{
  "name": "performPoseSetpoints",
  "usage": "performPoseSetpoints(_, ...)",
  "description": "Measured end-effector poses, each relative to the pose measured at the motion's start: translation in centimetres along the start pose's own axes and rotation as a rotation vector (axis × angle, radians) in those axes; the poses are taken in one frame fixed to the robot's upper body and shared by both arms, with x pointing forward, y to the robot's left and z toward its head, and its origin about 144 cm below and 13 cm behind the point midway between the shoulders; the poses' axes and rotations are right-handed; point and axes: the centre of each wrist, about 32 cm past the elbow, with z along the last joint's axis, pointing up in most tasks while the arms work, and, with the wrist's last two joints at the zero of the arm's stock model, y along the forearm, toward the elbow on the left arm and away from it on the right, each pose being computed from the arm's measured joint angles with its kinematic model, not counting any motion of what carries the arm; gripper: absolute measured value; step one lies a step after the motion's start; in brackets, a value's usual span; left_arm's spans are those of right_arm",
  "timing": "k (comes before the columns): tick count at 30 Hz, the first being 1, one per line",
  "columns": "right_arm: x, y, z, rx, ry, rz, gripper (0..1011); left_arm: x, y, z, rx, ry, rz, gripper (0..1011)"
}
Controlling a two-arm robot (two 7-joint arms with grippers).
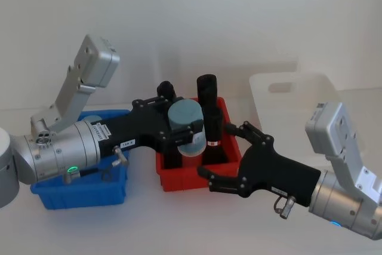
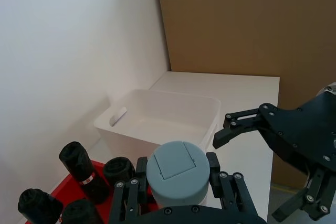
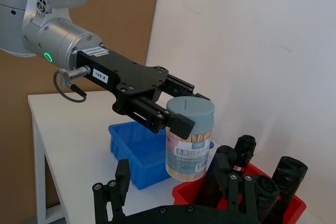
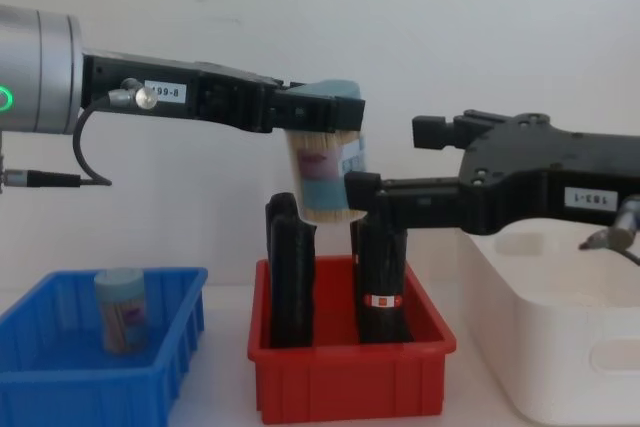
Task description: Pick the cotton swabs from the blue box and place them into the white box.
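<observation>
holding cotton swabs (image 4: 325, 182) over black bottles (image 4: 290, 272), left tool (image 4: 322, 115)

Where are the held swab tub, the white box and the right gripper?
swab tub (image 4: 322, 179), chest view, on its label.
white box (image 4: 545, 347), chest view, on its front wall.
right gripper (image 4: 385, 162), chest view, midway between its open fingertips.

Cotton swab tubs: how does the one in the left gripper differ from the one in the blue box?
The held tub hangs above the red bin, beside the open right gripper; the other tub stands in the blue box. The left gripper clamps the held tub's top; nothing touches the other tub. Both have pale blue caps.
</observation>
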Motion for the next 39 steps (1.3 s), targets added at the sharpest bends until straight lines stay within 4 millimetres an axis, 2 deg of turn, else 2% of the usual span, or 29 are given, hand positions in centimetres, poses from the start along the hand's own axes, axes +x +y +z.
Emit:
performPoseSetpoints(23, 1.0, 1.1, -1.2, -0.028, 0.037, -0.016, 1002, 0.0, 0.0, 0.0, 0.0, 0.0, 0.0, 671)
performPoseSetpoints(39, 1.6, 2.9, -1.9, -0.006, 0.058, 0.011, 1002, 0.0, 0.0, 0.0, 0.0, 0.0, 0.0, 671)
